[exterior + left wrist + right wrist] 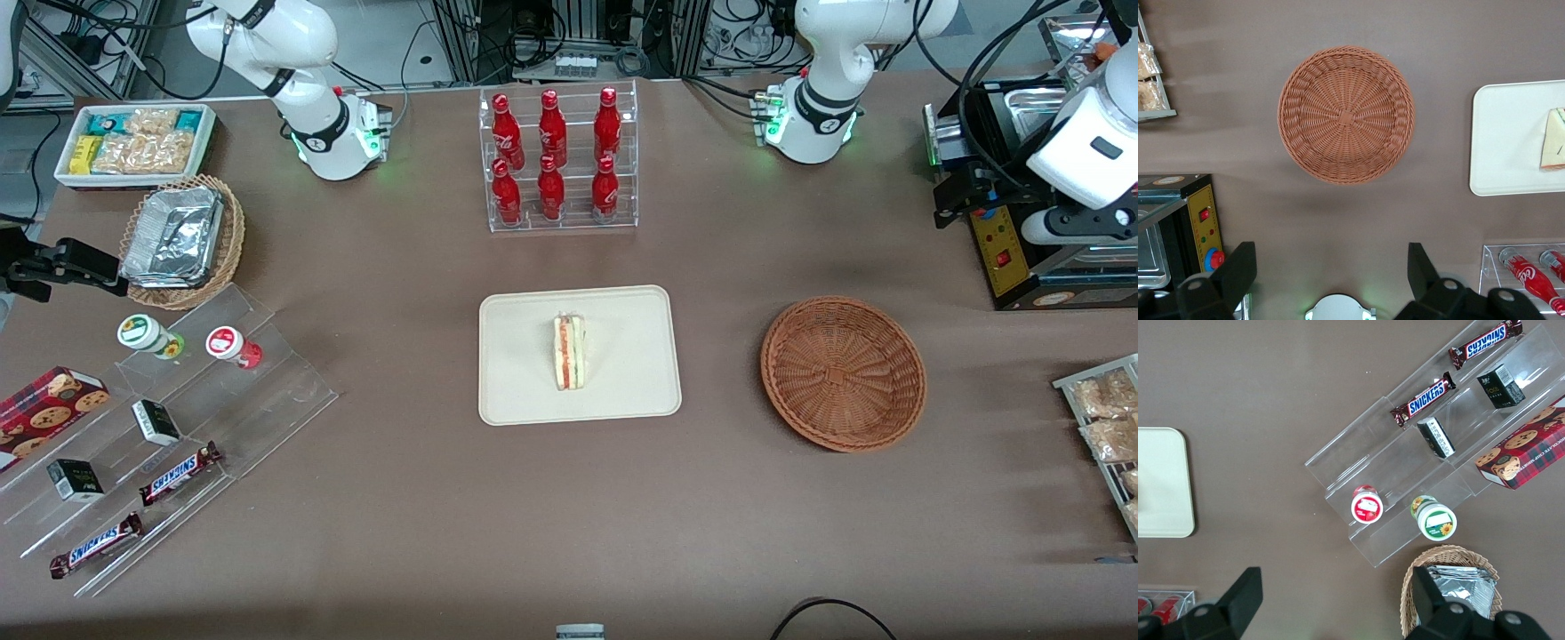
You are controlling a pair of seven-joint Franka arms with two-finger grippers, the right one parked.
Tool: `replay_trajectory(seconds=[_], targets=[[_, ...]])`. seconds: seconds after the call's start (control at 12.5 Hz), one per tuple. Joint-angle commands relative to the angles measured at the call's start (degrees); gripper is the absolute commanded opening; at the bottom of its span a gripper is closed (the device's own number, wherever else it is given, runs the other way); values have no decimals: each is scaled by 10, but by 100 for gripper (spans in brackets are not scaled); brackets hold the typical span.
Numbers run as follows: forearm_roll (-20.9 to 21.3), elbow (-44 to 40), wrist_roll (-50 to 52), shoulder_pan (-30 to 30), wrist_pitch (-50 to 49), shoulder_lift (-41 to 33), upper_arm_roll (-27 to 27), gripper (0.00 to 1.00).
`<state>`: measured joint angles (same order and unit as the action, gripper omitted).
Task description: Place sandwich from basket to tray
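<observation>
We see our gripper [1331, 280] raised high above the brown table [427, 498], its 2 black fingers [1238, 270] spread wide apart and holding nothing. Directly beneath it, a little nearer the front camera, sits the round reddish-brown basket [843, 373], with no food in it. The sandwich [569, 351] lies well away from the gripper, toward the parked arm's end, in the middle of the cream tray [516, 391], its red and green filling edge facing up. The tray and basket are well apart, with bare tabletop between them.

Farther from the front camera than the tray, a clear rack [560, 160] holds 6 red bottles. Close to the gripper, at the working arm's end of the table, stands a black appliance with a yellow panel [996, 249]. Cables and metal racks fill the room along the table's edge by the arm bases.
</observation>
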<state>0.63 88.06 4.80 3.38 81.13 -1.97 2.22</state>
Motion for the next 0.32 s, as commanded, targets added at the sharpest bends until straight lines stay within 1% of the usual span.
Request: replay_trajectory(seconds=[0.0, 0.08, 0.24], targets=[[7, -28, -25, 0, -2, 14, -16, 100], [7, -27, -45, 0, -2, 14, -21, 100], [7, -27, -50, 1, -3, 14, -27, 100]])
